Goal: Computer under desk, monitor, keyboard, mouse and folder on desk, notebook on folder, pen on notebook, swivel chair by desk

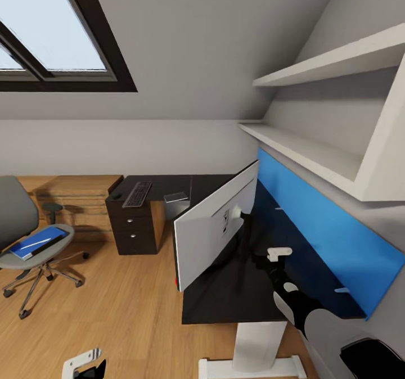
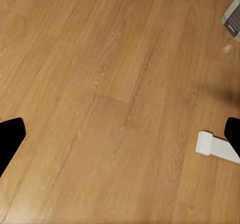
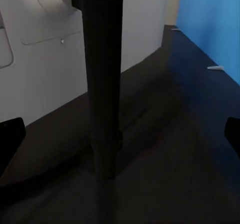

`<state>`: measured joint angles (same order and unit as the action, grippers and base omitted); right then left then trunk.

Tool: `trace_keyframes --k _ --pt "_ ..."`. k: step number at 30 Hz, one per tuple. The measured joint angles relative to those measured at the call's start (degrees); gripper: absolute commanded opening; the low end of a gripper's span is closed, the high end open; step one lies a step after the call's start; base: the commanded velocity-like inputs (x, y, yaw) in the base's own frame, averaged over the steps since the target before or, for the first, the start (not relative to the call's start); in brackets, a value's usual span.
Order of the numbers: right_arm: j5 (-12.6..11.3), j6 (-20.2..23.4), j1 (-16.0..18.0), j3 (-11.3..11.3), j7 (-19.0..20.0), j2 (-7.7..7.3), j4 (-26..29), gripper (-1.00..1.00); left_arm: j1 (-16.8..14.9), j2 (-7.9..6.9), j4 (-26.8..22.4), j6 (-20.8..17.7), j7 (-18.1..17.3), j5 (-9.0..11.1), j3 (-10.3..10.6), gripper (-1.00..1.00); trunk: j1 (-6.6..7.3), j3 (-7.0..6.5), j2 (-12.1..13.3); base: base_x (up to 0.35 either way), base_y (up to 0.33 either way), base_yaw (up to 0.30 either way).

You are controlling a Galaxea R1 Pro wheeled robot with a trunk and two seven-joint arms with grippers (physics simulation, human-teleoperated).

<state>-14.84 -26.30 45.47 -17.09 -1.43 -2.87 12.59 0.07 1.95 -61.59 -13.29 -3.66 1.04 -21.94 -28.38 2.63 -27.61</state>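
The monitor stands on the table with its upright black stem dead ahead of your right gripper, whose fingers gape wide, empty.

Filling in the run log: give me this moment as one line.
right hand: open, at monitor stand | monitor: on desk | keyboard: on desk | folder: on chair | left hand: open over floor

Monitor stand post blocks right jaws; desk behind clear.
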Motion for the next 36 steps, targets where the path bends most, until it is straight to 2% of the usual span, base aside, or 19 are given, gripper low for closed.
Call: trace_keyframes --k 7,33,36 --pt "-0.02 -0.07 0.0 0.0 -0.01 0.08 0.0 1.0 0.85 0.08 -1.1 -0.22 0.0 -0.01 0.0 1.0 -1.54 1.26 -2.82 0.0 0.0 0.0" --pt "0.06 -0.25 0.0 -0.09 -0.18 0.33 0.0 1.0 0.91 0.18 -0.78 -0.13 0.08 -0.09 -0.01 1.0 -7.26 5.95 -13.27 0.0 0.0 0.0" --pt "0.07 -0.25 0.01 -0.14 -0.16 0.35 0.0 1.0 0.91 0.14 -0.77 -0.13 0.08 -0.09 -0.01 1.0 -7.27 5.96 -13.29 0.0 0.0 0.0"
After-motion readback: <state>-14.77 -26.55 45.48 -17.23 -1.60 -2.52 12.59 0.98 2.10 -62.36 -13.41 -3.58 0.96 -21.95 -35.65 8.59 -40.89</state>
